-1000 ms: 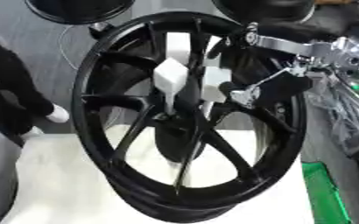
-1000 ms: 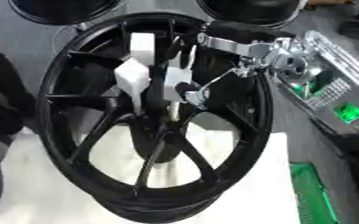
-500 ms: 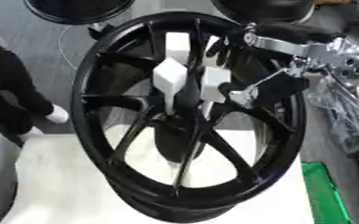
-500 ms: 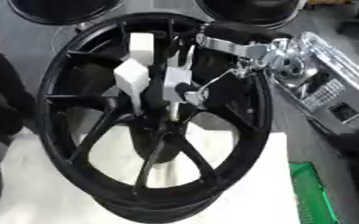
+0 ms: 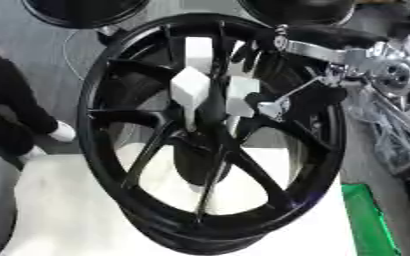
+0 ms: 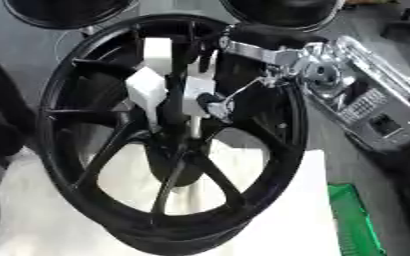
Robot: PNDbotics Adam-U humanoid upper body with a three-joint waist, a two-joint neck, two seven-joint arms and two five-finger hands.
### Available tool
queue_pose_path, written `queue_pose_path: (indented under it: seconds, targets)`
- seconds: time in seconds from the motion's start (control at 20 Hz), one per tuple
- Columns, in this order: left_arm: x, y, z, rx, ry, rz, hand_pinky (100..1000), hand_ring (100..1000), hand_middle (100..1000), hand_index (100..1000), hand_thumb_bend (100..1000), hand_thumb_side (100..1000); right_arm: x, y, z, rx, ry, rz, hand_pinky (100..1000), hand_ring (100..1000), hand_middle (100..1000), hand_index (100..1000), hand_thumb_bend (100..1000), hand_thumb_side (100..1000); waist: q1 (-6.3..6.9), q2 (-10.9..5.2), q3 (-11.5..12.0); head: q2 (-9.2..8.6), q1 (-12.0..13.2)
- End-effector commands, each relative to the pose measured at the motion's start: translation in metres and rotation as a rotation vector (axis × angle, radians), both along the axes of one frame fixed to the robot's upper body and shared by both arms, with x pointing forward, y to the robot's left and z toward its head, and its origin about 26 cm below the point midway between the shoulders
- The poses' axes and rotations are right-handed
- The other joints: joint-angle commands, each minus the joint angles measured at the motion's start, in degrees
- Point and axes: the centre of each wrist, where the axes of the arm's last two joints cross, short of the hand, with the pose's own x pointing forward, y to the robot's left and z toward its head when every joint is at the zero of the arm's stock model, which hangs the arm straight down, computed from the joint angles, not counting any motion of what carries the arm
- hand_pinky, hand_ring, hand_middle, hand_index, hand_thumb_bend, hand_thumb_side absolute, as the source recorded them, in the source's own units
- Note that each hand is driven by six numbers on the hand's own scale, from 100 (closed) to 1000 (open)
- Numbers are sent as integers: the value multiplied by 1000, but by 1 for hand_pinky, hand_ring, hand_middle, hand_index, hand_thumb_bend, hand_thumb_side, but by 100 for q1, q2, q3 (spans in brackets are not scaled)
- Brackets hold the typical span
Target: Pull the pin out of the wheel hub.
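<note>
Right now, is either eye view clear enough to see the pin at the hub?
Left eye view: soft blur, black wheel swallowing hub detail; white blocks stand out. Right eye view: similar blur, glare on the right arm's silver joints; pin not distinguishable.

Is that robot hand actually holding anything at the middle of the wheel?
It cannot be told. The right hand reaches to the white pieces at the wheel hub, but its fingers are indistinct.

The light is soft and even. Both pictures look blurry, most of all at the edges. The white table [image 5: 68, 215] is very bright. The black wheel [image 5: 213, 135] stays dark. Shiny arm metal [image 6: 322, 70] glints.
</note>
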Motion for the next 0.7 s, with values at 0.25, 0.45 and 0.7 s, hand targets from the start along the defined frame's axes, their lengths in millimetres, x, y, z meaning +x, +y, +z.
queue_pose_path:
  seconds: [0.25,0.45,0.7]
  targets:
    - [-1,-3,11,13,-35,-17,627,767,712,763,165,711,4,-2,4,-8,-18,-10,661,661,692,853,167,289,33,-74,27,-50,-37]
    - [-1,-3,11,13,-37,-20,627,767,712,763,165,711,8,-2,0,-3,-2,-19,661,661,692,854,163,298,35,-73,41,-48,-47]
    - [0,-4,11,13,-36,-21,627,767,709,762,163,711,11,-1,-4,-6,5,-24,661,661,692,852,160,301,31,-72,48,-38,-52]
